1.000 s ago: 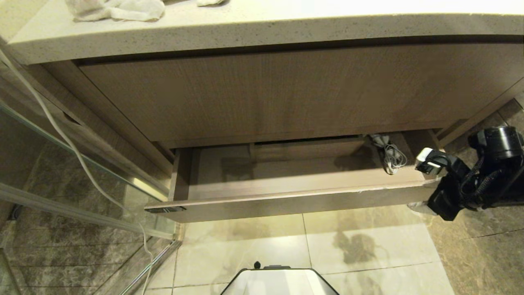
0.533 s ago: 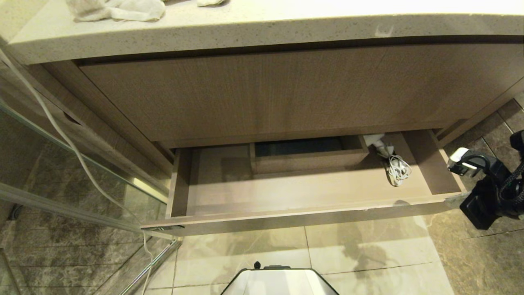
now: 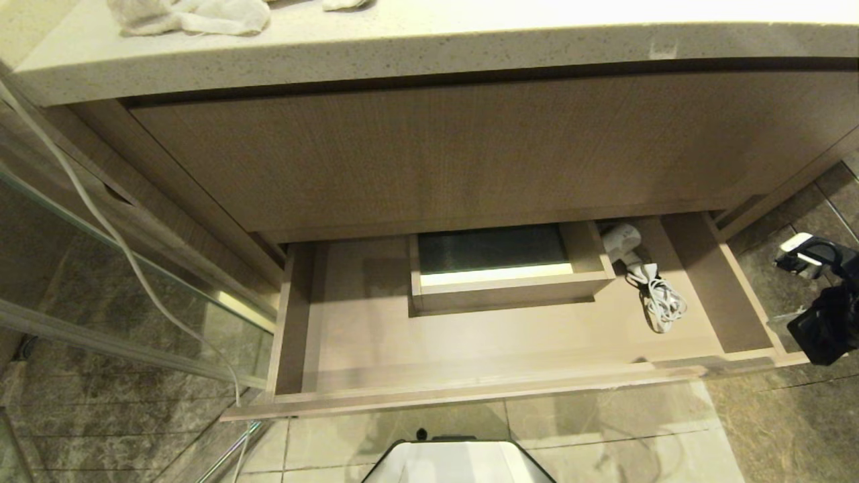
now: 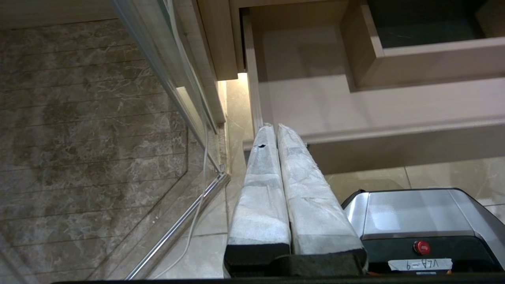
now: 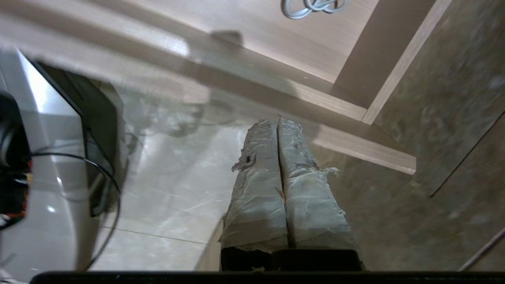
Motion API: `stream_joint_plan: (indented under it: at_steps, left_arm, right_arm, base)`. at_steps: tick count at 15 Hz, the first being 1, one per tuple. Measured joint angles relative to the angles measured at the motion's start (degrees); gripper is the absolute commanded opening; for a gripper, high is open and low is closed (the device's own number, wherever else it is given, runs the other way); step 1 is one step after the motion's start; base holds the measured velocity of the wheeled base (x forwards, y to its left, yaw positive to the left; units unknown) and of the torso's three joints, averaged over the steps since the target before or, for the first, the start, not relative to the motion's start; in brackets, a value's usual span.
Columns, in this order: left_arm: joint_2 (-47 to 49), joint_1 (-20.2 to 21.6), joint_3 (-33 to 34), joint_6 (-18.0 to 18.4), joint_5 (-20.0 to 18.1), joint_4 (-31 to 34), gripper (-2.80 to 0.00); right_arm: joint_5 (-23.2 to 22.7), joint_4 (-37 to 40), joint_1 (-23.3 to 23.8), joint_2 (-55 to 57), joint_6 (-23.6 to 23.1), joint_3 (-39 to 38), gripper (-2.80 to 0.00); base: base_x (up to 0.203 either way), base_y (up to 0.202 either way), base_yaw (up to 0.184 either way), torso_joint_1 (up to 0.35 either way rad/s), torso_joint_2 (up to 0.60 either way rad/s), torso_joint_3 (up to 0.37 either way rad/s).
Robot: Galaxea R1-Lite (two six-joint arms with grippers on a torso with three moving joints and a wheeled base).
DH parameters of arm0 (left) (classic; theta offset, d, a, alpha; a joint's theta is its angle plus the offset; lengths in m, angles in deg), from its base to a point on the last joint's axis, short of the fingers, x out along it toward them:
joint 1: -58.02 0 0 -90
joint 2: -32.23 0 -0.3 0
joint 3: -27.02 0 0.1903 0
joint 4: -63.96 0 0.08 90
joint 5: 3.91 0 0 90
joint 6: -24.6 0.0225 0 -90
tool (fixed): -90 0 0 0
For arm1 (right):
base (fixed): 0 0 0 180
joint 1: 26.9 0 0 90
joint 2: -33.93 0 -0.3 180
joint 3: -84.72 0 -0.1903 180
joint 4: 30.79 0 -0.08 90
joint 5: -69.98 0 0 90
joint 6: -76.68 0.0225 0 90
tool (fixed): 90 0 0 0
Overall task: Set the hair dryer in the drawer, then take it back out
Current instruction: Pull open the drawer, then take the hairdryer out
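Right gripper (image 5: 278, 122), its taped fingers (image 5: 256, 189) pressed together on nothing, hangs over the floor tiles (image 3: 604, 429) just outside the right front corner of the drawer (image 3: 470, 396), which stands pulled well out. From this gripper the hair dryer (image 3: 621, 241) lies inward and toward the back: it rests on the drawer floor against the rear right, just beside the boxed cut-out (image 3: 503, 288), with its bundled cord (image 3: 661, 302) trailing toward the drawer front. The dryer's long axis appears to run roughly front to back, the body rearmost and partly under the tall front panel (image 3: 436, 154) above. The left gripper (image 4: 276, 128), likewise closed and empty, is parked at the drawer's left front corner, well apart from the dryer; the right arm is judged the nearer for the retrieval. Beyond: a speckled stone countertop (image 3: 429, 47) carrying a crumpled towel (image 3: 194, 15), and a glass partition (image 3: 100, 282) at left.
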Motion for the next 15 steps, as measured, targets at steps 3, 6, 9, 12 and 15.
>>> stream_joint_plan:
  at_steps: [3, 6, 9, 12, 15]
  left_arm:
    - [0.0, 0.0, 0.0, 0.0, 0.0, 0.0, -2.80]
    - [0.0, 0.0, 0.0, 0.0, 0.0, 0.0, -2.80]
    - [0.0, 0.0, 0.0, 0.0, 0.0, 0.0, -2.80]
    - [0.0, 0.0, 0.0, 0.0, 0.0, 0.0, -2.80]
    - [0.0, 0.0, 0.0, 0.0, 0.0, 0.0, -2.80]
  right_arm:
    - [-0.2, -1.8, 0.6, 4.5, 6.4, 2.4, -2.80]
    - [-1.1, -6.3, 0.6, 11.9, 8.5, 6.9, -2.80]
    - [-2.9, -10.3, 0.6, 20.8, 9.2, 13.8, 0.00]
    - [-3.3, -11.4, 1.3, 28.4, 9.3, 19.1, 0.00]
    - [-3.4, -11.5, 1.9, 34.1, 9.1, 22.2, 0.00]
  base:
    - [0.000, 0.000, 0.000, 0.000, 0.00, 0.000]
    - [0.000, 0.000, 0.000, 0.000, 0.00, 0.000]
    - [0.000, 0.000, 0.000, 0.000, 0.00, 0.000]
    - [0.000, 0.000, 0.000, 0.000, 0.00, 0.000]
    - [0.000, 0.000, 0.000, 0.000, 0.00, 0.000]
